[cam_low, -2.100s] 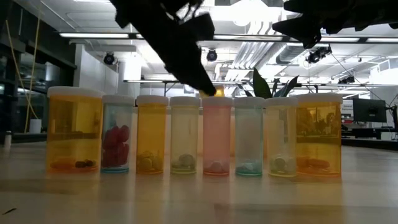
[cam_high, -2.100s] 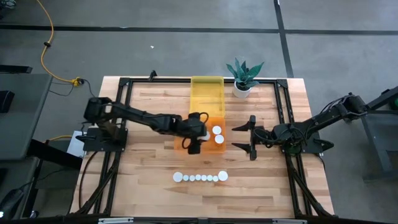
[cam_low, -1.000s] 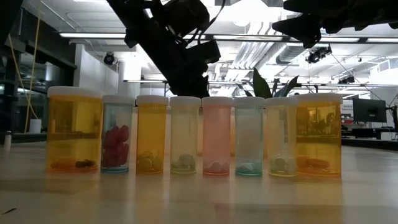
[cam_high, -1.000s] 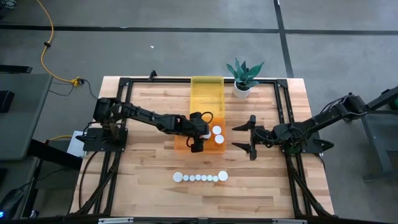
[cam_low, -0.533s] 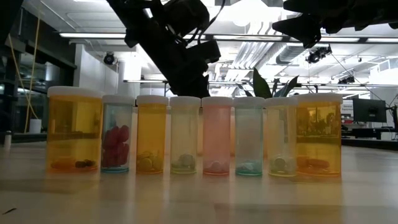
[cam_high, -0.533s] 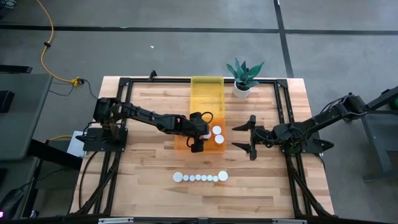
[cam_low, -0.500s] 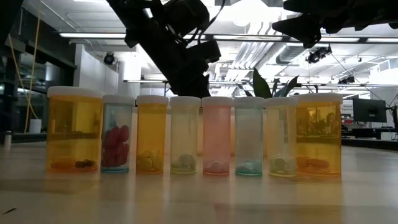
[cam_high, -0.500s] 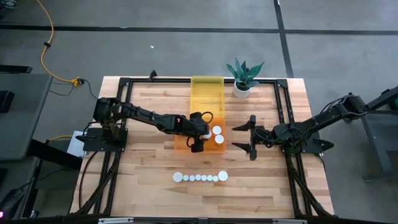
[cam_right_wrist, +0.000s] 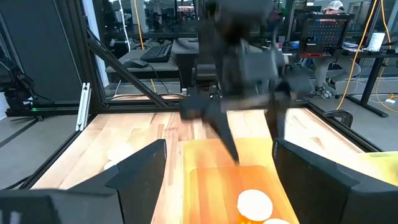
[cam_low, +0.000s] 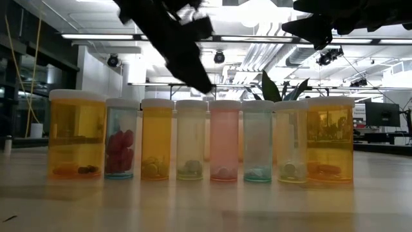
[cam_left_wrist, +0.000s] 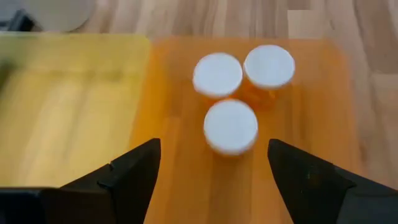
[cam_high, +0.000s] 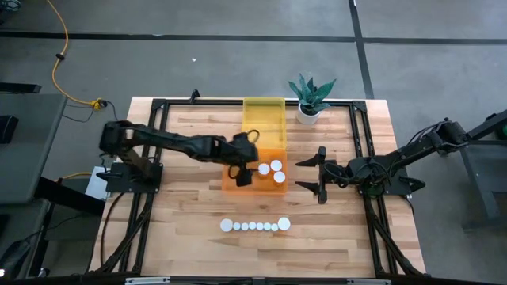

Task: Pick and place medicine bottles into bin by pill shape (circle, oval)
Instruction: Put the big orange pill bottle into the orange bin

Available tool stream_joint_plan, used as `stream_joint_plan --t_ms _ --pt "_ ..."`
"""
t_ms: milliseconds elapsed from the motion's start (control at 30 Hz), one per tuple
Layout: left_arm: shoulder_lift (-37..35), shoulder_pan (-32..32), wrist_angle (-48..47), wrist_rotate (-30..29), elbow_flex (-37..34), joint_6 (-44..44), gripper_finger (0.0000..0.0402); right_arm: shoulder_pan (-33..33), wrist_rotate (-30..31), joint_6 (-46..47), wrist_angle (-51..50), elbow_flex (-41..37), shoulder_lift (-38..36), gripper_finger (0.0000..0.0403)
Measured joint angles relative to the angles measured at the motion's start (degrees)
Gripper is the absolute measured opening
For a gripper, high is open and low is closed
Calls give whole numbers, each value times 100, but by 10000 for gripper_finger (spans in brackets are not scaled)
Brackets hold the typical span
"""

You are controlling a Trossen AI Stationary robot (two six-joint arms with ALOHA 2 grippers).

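Note:
Three medicine bottles with white caps [cam_left_wrist: 230, 126] stand close together in the orange bin [cam_high: 234, 184], on its right half [cam_high: 273, 170]. Several more bottles stand in a row [cam_high: 255, 226] near the table's front edge [cam_low: 193, 138]. My left gripper [cam_high: 242, 171] hangs open above the orange bin's left part, slanting down; the nearest cap lies ahead of its fingers [cam_left_wrist: 214, 180], untouched. The yellow bin [cam_high: 263, 119] lies just behind the orange one. My right gripper [cam_high: 317, 176] waits open and level to the right of the bins, with nothing between its fingers [cam_right_wrist: 221, 180].
A potted plant in a white pot [cam_high: 309, 99] stands at the back, right of the yellow bin. A black frame [cam_high: 158, 119] runs around the table's edges. Bare wood lies left of the bins and on both sides of the bottle row.
My left gripper has shifted a little over the orange bin, mostly toward the table's back edge. It leaves behind a third bottle, whose cap now shows free beside the other two. The row of bottles and my right arm have kept still.

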Motion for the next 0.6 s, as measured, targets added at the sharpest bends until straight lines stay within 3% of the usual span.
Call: stream_joint_plan --t_ms 100,200,433,600 --pt "-619 -51 -344 -145 -10 -358 287 2 -2 0 -31 0 0 287" --pt "-1318 -242 -75 -191 -360 -659 287 2 -2 0 -53 0 0 287" --pt "-2868 -1242 2739 -841 -2470 -810 287 2 -2 0 -53 0 0 287" --pt "-3480 -1872 5021 -1425 -3993 -802 287 2 -2 -24 -31 0 0 287"
